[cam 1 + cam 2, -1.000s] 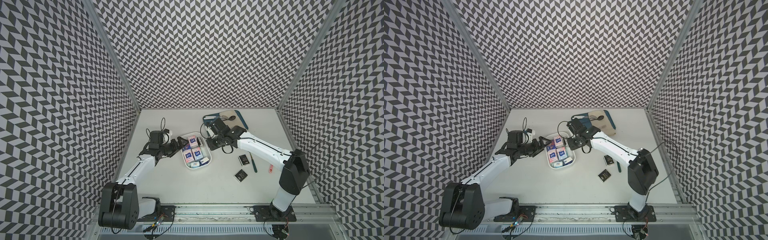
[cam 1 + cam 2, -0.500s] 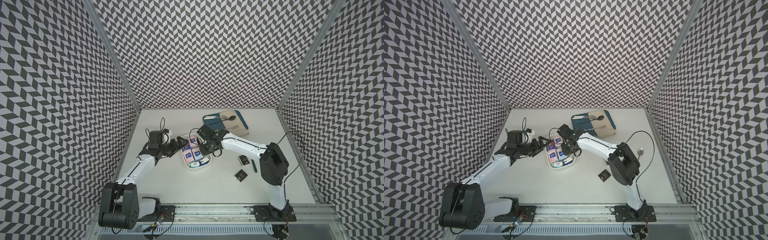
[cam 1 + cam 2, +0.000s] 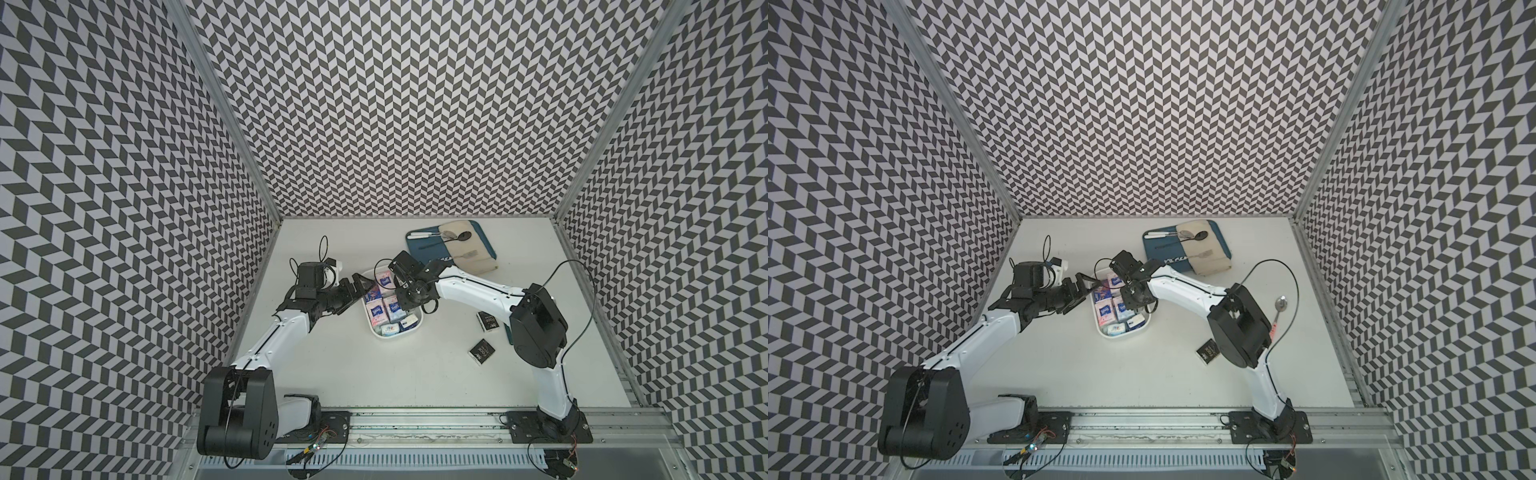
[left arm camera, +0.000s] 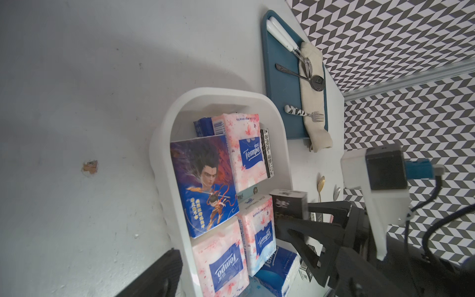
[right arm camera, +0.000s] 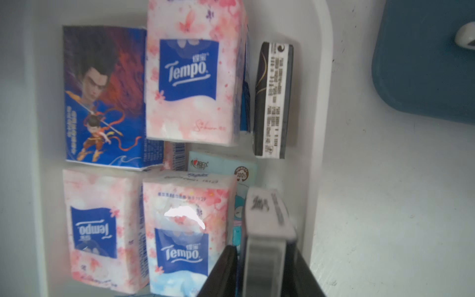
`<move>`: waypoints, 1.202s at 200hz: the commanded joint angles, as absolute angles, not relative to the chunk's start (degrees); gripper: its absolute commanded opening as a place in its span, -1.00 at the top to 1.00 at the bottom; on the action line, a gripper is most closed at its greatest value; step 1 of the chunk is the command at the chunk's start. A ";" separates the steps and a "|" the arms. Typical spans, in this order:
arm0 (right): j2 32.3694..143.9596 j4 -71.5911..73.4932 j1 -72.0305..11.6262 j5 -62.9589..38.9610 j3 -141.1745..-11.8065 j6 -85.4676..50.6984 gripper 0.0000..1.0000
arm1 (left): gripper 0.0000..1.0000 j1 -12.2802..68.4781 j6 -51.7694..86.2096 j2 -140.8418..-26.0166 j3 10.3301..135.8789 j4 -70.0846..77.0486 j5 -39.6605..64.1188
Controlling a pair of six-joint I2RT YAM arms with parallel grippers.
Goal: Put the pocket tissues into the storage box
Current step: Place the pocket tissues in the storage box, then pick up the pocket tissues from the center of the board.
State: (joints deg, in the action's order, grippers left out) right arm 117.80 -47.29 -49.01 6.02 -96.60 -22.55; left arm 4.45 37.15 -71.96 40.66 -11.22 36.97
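Standing over the shallow white plastic storage box, the right gripper has a slim black plastic-wrapped tissue packet on edge between its jaws. The packet sits hard against the box's long wall on the side facing the counter's right edge. It is blurred in the right wrist view, so I cannot tell whether the jaws pinch it or stand just clear of it. It lines up with another black packet on edge along the same wall, so the step in hand reads as releasing this one into the box.

Beside it lie pink-and-white packets and a dark blue picture-printed packet, flat and packed close. The left gripper hovers at the box's opposite long rim, jaws wide and empty.

Toward the right edge of the white counter, a loose black packet and a second loose black packet lie flat, well apart from the box. A flat blue tray with cutlery and a beige cloth sits by the far edge.

Next, I judge, the jaws must part fully and lift straight up, so that the fingers neither drag the packet out nor tip it over the wall. After that comes a reach to the loose packets, which call for a low grasp across their narrow sides.
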 commanded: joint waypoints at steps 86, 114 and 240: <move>106.08 -46.52 -45.83 12.11 -93.00 -22.82 0.08 | -0.99 6.00 36.74 -70.56 42.71 -11.17 37.53; 99.32 -43.32 -39.81 8.07 -83.24 -22.16 0.07 | -0.99 9.08 36.50 -71.77 44.64 -11.51 37.09; 81.39 -33.84 -15.93 -4.02 -50.66 -18.94 -0.12 | -0.99 25.76 33.36 -81.76 56.10 -16.41 29.38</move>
